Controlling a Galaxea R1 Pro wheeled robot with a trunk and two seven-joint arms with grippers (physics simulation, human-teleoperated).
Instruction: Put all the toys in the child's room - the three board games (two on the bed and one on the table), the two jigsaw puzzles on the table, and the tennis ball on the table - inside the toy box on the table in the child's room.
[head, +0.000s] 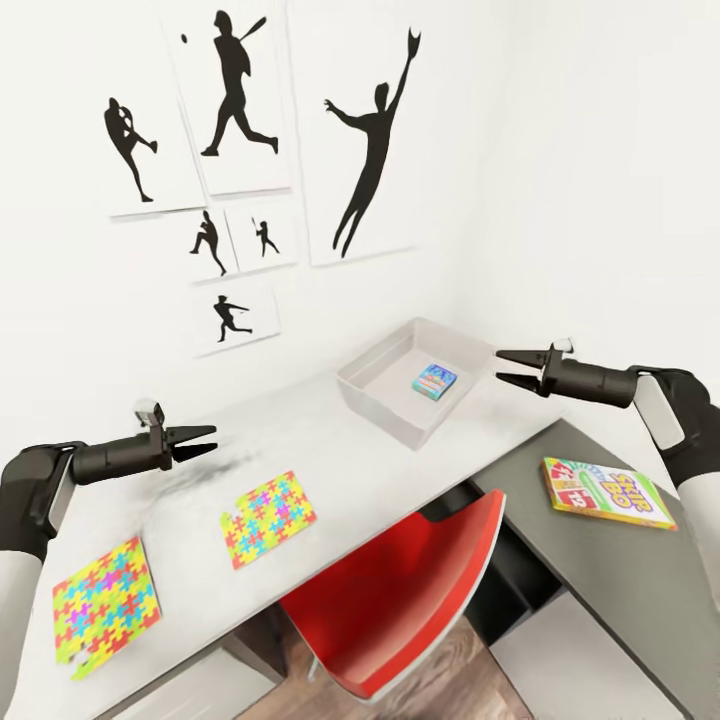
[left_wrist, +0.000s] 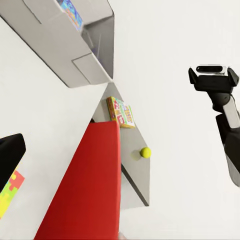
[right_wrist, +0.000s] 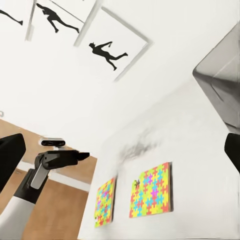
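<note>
Both arms hang above the pale counter (head: 400, 470), each tool empty with its black fingers spread a little. The left tool (head: 205, 440) hovers above bare surface, with two flat, bright jigsaw puzzles nearer the front edge: one puzzle (head: 268, 517) just beyond the red chair (head: 410, 600), the other puzzle (head: 105, 605) at the far left. The right tool (head: 508, 368) hovers just beside the toy box (head: 385, 400), a shallow grey rectangular tray by the wall holding one small blue board game (head: 434, 381). A second board game (head: 607, 493), a colourful flat box, lies on the darker side counter (head: 600, 570). The left wrist view adds a yellow-green tennis ball (left_wrist: 145, 152) there, near that box.
</note>
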